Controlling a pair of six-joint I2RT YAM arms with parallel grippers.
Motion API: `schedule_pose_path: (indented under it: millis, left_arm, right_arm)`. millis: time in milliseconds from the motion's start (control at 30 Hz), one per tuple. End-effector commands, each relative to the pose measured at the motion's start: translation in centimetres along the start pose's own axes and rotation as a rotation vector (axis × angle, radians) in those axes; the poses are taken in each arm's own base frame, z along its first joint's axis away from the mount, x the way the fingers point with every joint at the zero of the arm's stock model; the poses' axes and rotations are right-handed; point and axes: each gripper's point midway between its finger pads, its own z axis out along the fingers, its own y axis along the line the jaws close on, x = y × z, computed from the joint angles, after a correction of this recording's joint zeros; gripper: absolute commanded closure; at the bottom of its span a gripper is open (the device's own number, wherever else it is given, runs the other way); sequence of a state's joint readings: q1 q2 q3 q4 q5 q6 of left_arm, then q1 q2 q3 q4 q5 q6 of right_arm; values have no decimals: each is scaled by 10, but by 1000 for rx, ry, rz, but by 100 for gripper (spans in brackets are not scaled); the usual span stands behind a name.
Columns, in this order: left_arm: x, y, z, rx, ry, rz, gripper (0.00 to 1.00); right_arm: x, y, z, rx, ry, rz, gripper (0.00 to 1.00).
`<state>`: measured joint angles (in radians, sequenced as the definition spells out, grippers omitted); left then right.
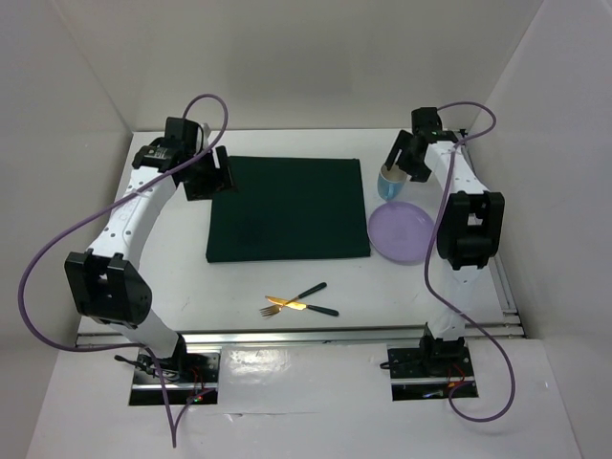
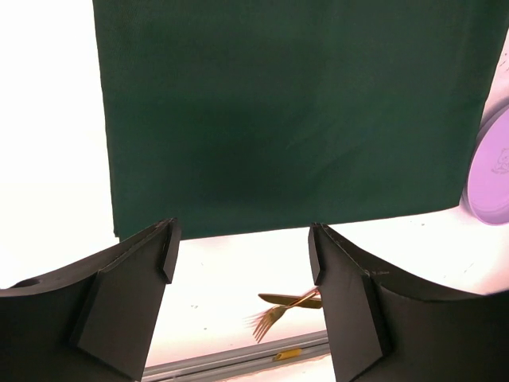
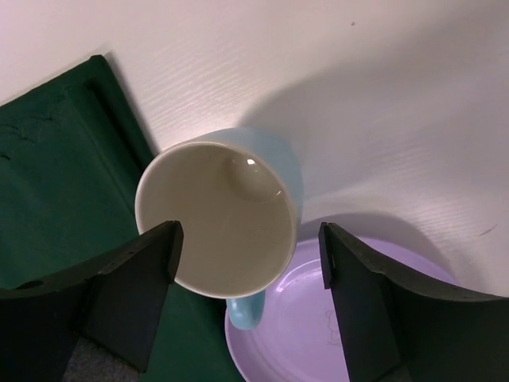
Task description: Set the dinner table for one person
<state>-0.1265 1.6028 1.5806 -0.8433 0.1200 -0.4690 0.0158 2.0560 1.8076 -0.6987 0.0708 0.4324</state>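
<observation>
A dark green cloth mat (image 1: 287, 208) lies in the middle of the white dinner table (image 1: 229, 301). A lilac plate (image 1: 400, 232) lies at the mat's right edge, and a light blue mug (image 1: 390, 182) stands upright just behind it. A gold fork (image 1: 284, 305) and a knife (image 1: 320, 310) lie crossed near the front rail. My left gripper (image 1: 208, 175) hovers open and empty over the mat's far left corner; its view shows the mat (image 2: 286, 111) and fork (image 2: 274, 316). My right gripper (image 3: 250, 251) is open just above the mug (image 3: 219, 215), its handle over the plate (image 3: 318, 326).
White walls enclose the table on three sides. A metal rail (image 1: 306, 335) runs along the near edge. Purple cables loop off both arms. Bare white tabletop lies left of the mat and in front of it around the cutlery.
</observation>
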Motion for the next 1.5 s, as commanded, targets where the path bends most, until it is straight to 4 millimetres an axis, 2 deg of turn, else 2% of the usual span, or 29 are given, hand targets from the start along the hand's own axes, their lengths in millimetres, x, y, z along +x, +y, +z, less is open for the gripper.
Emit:
schedule_pose_path:
  millis: [0, 67, 100, 200, 433, 533, 567, 600, 633, 667, 733, 767, 833, 867, 900, 967, 1000, 1067, 1167, 1200, 1233, 1300, 1333, 1467]
  left_arm:
    - [-5, -3, -10, 11, -36, 35, 17]
    - [-5, -2, -10, 11, -36, 44, 17]
    - [-1, 0, -5, 4, -20, 41, 17]
    - [0, 1, -1, 1, -11, 40, 17]
    - [-8, -2, 0, 4, -20, 41, 18]
    - [-6, -2, 4, 9, -8, 40, 18]
    - [-6, -2, 4, 9, -8, 40, 18]
    - [-8, -5, 2, 21, -13, 52, 18]
    - [-8, -5, 2, 21, -13, 52, 18]
    - [-5, -4, 1, 17, -2, 50, 18]
    - [-8, -5, -1, 20, -10, 52, 18]
    - [-8, -5, -1, 20, -10, 52, 18]
    - [-8, -5, -1, 20, -10, 52, 18]
    - [-9, -6, -4, 24, -20, 53, 18]
    - [-9, -6, -4, 24, -20, 53, 18]
    - [-13, -14, -8, 48, -30, 75, 18]
    - [-10, -13, -9, 45, -21, 73, 18]
    - [-12, -14, -12, 46, -25, 83, 18]
    - [-14, -13, -14, 37, -30, 83, 18]
    - [-14, -13, -14, 37, -30, 83, 18]
    - [-14, -13, -14, 37, -30, 83, 18]
    - [-10, -13, -12, 41, -17, 81, 18]
    - [-10, -15, -12, 51, -13, 82, 18]
    - [-3, -11, -8, 43, 8, 78, 18]
  right_arm:
    - [-11, -4, -5, -2, -32, 14, 20]
    - [-12, -9, -3, 4, -34, 21, 24]
    - [-5, -11, 3, 13, -15, 29, 29]
    - [1, -14, 9, 22, 3, 28, 34]
    - [5, -14, 13, 14, 9, 28, 59]
    - [6, -18, 17, 38, 7, 36, 77]
    - [2, -19, 14, 47, -8, 37, 82]
    - [-2, -18, 8, 41, -21, 38, 98]
    - [-17, -15, -5, 36, -75, 33, 100]
    - [-28, -17, -14, 52, -114, 37, 100]
    - [-47, -5, -33, 21, -185, 23, 100]
    - [-59, 11, -47, -12, -226, 3, 100]
    - [-73, 27, -65, -44, -267, -30, 100]
    - [-79, 45, -72, -71, -268, -55, 100]
    - [-80, 54, -73, -79, -264, -75, 100]
    - [-76, 66, -72, -80, -237, -133, 100]
    - [-75, 86, -70, -103, -240, -163, 100]
    - [-68, 106, -63, -120, -225, -199, 100]
    - [-66, 119, -56, -141, -221, -201, 100]
    - [-56, 130, -53, -154, -207, -212, 100]
    - [-55, 131, -46, -153, -206, -212, 100]
    - [-50, 145, -45, -175, -208, -203, 100]
    - [-46, 144, -37, -167, -195, -206, 100]
    - [-41, 146, -27, -145, -194, -188, 100]
